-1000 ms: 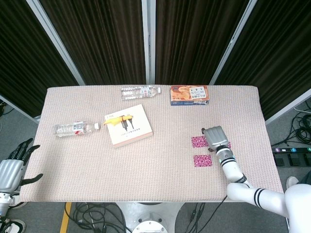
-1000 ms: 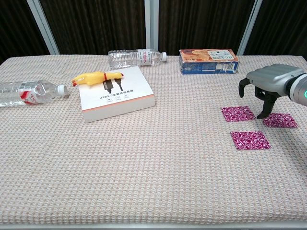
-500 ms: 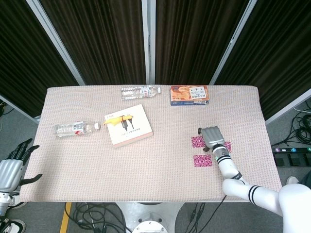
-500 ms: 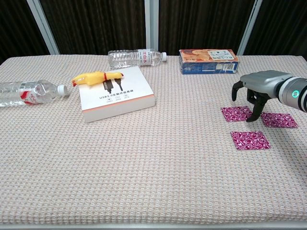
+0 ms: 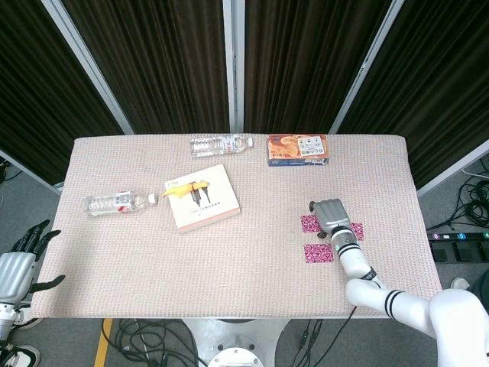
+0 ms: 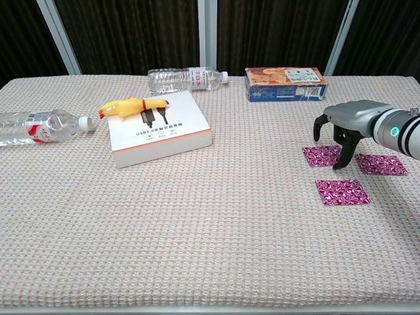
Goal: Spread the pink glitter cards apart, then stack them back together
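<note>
Three pink glitter cards lie apart on the right side of the table: a left card (image 6: 321, 156) (image 5: 309, 223), a right card (image 6: 382, 164) (image 5: 357, 230) and a nearer card (image 6: 342, 191) (image 5: 318, 253). My right hand (image 6: 342, 125) (image 5: 331, 213) hovers palm down over the left card, fingers hooked downward and apart, one fingertip (image 6: 337, 166) at that card's right edge. It holds nothing. My left hand (image 5: 15, 264) hangs off the table's near-left corner, fingers spread, and is seen only in the head view.
A white box (image 6: 159, 128) with a yellow rubber chicken (image 6: 131, 105) on it sits left of centre. One water bottle (image 6: 39, 126) lies at the far left, another (image 6: 186, 79) at the back. An orange-blue snack box (image 6: 285, 83) stands behind the cards.
My right hand has shifted left, from above the right card to above the left card. The cards and my left hand have not moved.
</note>
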Robot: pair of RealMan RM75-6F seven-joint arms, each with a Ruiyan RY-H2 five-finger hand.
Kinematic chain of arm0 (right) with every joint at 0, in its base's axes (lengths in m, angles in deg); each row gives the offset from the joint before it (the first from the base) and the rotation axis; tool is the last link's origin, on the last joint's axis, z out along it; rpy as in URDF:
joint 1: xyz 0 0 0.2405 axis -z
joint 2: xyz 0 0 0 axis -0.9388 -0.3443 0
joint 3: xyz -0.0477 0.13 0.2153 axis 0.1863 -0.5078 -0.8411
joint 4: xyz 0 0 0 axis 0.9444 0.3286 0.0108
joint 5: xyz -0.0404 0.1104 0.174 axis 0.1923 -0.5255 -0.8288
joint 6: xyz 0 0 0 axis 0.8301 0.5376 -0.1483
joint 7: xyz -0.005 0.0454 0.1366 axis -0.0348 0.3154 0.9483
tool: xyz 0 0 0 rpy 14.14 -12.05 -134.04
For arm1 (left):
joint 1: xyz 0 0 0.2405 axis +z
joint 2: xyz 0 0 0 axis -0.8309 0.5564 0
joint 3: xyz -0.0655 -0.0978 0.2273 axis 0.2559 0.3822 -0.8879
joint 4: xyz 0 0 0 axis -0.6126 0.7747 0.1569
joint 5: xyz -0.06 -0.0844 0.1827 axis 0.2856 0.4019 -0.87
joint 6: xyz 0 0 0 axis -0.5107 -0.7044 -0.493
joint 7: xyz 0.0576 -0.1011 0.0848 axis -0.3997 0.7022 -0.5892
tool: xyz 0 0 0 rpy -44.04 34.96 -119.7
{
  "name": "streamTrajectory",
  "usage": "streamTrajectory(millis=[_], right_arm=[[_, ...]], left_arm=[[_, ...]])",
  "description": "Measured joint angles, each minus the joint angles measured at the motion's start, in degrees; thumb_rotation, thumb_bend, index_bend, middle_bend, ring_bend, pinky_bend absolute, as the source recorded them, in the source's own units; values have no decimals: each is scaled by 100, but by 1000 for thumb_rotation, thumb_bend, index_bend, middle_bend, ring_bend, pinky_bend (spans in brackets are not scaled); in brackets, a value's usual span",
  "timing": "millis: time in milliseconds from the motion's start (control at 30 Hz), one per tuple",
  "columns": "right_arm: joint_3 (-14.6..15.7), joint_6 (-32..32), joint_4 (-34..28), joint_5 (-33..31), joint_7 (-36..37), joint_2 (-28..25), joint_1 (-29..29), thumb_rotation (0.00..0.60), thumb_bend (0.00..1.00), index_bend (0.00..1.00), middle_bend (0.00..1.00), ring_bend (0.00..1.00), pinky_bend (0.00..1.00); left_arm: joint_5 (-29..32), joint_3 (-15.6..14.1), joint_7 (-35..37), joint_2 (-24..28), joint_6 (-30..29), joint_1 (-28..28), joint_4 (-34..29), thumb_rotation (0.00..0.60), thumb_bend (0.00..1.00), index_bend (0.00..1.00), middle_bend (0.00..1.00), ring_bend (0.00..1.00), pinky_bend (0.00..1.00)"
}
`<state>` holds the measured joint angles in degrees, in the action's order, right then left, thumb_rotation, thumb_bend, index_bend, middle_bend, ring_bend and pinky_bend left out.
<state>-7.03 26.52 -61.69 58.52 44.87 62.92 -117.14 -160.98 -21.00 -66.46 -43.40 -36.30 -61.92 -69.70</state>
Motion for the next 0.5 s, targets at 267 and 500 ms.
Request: streamTrajectory(millis=[267, 500], right_arm=[[-11, -58, 122, -51, -41, 93, -22, 600, 0, 325, 902, 949, 963], [-12, -79, 211, -94, -82, 169, -25, 600, 0, 325, 902, 949, 963]], left_arm=[[29, 3, 53, -17, 37, 0, 65, 600, 0, 208, 143, 88, 232], [30, -3, 77, -44, 57, -3, 109, 600, 0, 208, 143, 88, 232]])
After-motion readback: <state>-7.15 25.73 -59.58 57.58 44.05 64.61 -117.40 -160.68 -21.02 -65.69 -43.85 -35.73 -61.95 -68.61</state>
